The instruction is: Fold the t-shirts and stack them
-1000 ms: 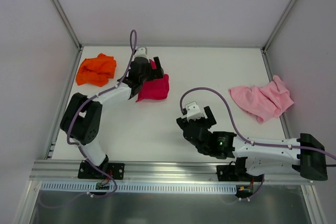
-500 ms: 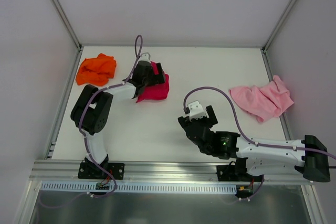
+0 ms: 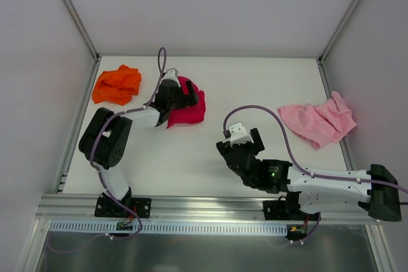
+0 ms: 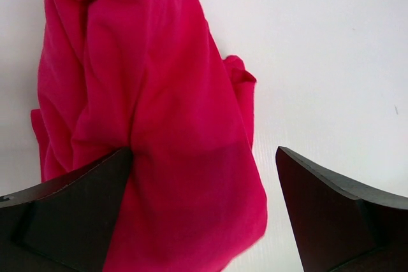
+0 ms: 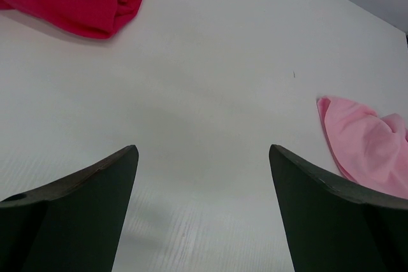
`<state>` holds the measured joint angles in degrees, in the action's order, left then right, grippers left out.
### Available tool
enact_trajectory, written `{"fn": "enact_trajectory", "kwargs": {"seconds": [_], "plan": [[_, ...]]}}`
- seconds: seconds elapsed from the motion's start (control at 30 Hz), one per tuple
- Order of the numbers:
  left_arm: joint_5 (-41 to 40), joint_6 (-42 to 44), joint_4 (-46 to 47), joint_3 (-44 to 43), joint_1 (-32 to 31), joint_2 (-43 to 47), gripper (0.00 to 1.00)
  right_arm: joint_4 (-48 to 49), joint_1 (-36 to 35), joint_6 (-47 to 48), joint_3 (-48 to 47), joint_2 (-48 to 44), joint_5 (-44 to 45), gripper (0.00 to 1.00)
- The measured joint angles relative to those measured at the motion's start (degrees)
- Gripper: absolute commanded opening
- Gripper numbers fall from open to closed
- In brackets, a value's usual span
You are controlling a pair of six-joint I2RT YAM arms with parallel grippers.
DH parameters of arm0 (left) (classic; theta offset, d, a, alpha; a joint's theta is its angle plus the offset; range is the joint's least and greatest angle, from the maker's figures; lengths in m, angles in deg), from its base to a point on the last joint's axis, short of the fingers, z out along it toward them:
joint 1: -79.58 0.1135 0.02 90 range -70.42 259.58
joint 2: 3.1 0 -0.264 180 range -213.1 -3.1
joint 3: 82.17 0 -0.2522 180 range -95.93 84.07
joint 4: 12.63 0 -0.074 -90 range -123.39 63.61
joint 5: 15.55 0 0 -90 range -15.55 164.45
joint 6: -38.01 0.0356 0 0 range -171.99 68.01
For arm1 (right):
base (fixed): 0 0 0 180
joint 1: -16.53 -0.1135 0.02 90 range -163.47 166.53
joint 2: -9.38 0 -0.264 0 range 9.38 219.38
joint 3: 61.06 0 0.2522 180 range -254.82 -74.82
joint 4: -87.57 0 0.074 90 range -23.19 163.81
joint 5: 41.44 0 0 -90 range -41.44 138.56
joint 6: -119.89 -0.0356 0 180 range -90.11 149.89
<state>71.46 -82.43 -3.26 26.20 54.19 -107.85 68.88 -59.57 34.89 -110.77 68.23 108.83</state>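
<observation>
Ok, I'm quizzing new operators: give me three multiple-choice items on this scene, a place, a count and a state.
1. Where on the table is the orange t-shirt? A far left corner; B near right corner; C centre.
2. How many t-shirts are in view? A two; B three; C four.
3. The left gripper is: A shut on the orange t-shirt; B open astride the red t-shirt; C shut on nothing.
Key: 1 A, it lies by the far left edge; 2 B, orange, red and the pink t-shirt; 3 B, cloth shows between its spread jaws.
</observation>
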Motion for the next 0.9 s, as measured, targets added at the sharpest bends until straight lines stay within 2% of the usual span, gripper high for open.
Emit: {"fn": "enact_trajectory", "kwargs": {"seconds": [0.23,0.4,0.6,0.9], "plan": [[0.0,0.2,0.22,5.46,-0.02,10.91,0.99,0.02,0.0,0.0,0.0,0.0,-0.83,0.89],[-1.11,0.04,1.68,8.35,-0.02,14.97,0.99,0.13,0.0,0.02,-0.07,0.7,-1.14,0.89],[-4.92,-2.29,-0.04,12.85,-0.04,15.52,0.99,0.13,0.0,0.2,-0.09,2.58,-1.18,0.9],[-9.51,-5.38,-1.97,12.9,-0.04,12.61,0.99,0.13,-0.02,0.31,-0.15,2.62,-1.18,0.89]]}}
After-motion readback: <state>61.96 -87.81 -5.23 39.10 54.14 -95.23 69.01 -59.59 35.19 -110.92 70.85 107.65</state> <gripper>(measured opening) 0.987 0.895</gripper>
